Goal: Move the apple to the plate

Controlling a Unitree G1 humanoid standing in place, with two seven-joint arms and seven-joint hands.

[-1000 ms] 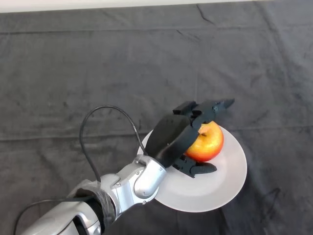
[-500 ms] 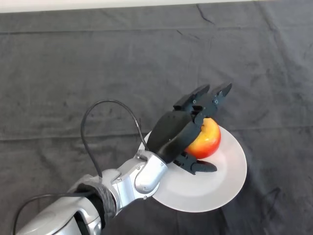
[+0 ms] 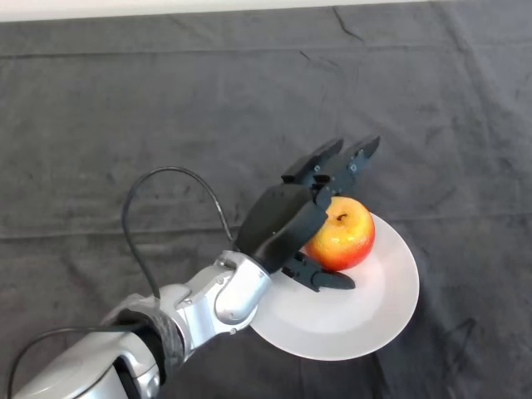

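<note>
A red and yellow apple (image 3: 342, 238) sits on the white plate (image 3: 374, 303), toward the plate's upper part. My left hand (image 3: 283, 220) is just left of the apple and partly over it. Its fingers (image 3: 349, 162) stretch out straight above and behind the fruit, lifted off it, while the thumb (image 3: 322, 278) lies low on the plate at the apple's near side. The hand is open and holds nothing. The apple's left flank is hidden behind the palm.
A dark wrinkled cloth (image 3: 125, 133) covers the whole table. A pale strip of the table's far edge (image 3: 166, 8) runs along the top of the view.
The fingers have straightened and lifted off the apple, and the hand has drawn back to the left and up. The apple stays on the plate, more of it now showing.
</note>
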